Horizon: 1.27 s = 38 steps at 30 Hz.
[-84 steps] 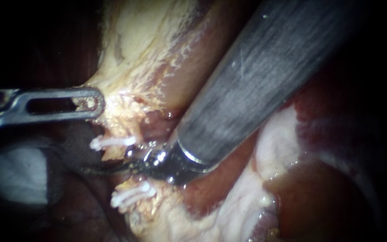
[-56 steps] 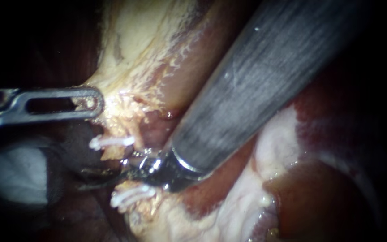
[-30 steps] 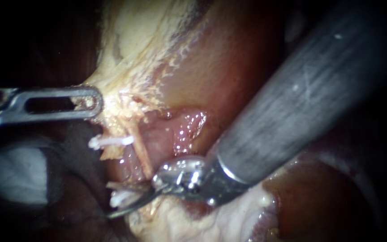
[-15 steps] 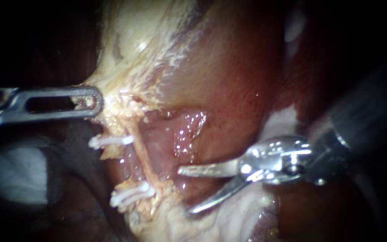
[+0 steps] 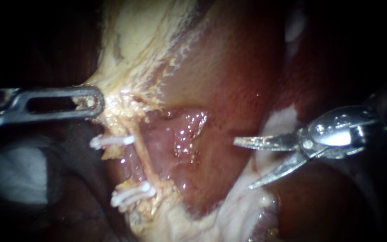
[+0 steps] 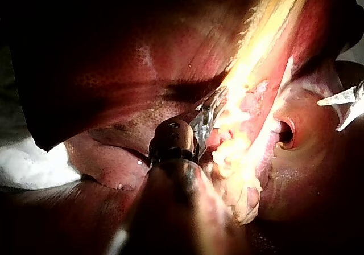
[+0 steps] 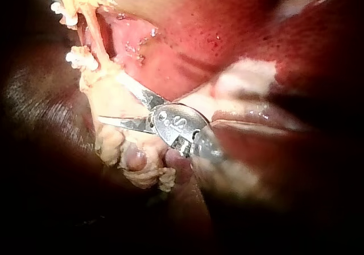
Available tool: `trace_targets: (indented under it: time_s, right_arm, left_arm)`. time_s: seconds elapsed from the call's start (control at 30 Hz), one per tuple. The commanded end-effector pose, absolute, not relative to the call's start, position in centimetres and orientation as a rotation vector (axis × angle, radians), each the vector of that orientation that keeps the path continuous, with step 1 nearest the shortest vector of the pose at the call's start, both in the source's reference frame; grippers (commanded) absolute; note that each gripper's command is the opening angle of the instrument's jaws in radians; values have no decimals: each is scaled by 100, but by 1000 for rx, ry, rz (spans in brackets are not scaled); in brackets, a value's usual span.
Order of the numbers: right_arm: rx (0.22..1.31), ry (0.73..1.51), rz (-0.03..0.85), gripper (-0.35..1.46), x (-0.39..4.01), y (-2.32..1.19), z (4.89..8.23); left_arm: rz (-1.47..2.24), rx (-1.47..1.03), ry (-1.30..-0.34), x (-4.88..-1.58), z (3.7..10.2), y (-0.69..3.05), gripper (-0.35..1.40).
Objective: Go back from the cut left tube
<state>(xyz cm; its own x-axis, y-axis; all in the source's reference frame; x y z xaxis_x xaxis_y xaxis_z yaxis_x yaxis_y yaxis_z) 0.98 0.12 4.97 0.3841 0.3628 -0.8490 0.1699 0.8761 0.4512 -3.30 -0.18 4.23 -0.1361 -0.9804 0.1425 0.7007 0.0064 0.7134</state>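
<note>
The cut left tube point(image 5: 107, 152), pale tan stumps under two white plastic clips point(image 5: 113, 142), lies well left of our right instrument point(image 5: 242, 164). Its bladed claw gapes empty, pointing tubeward, so we judge retreat rightward. Beyond, our left instrument point(image 5: 92, 102) clamps yellow fatty tissue point(image 5: 126, 54).

Our left instrument point(image 5: 92, 103) ends in dull grey metal with a flat, matt sheen. Our right instrument point(image 5: 242, 164) is bright polished metal, and its blades and hinge catch the glare. The upper clip point(image 5: 113, 141) and the lower clip point(image 5: 133, 193) look like matt white plastic. The pale tissue point(image 5: 135, 45) is rough and crumbly, while the red tissue point(image 5: 220, 89) is smooth, wet and glossy. We take the white pad point(image 5: 10, 175) for matt cloth.
</note>
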Motion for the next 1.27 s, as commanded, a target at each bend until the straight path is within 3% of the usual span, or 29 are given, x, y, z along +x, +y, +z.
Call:
trace_targets:
  time_s: [0.03, 0.3, 0.77, 1.27]
  right_arm:
    - [514, 1186, 131, 143, 96, 14, 496]
    - [493, 1192, 120, 145, 86, 20, 494]
    - [488, 1195, 116, 143, 82, 21, 495]
    - [474, 1207, 110, 143, 83, 24, 493]
  left_arm:
    - [-1547, 474, -776, -331, 424, -19, -35]
    - [-1548, 471, -765, -345, 445, -24, -35]
    - [-1528, 506, -739, -401, 476, -31, -35]
    - [-1526, 507, -737, -405, 478, -33, -35]
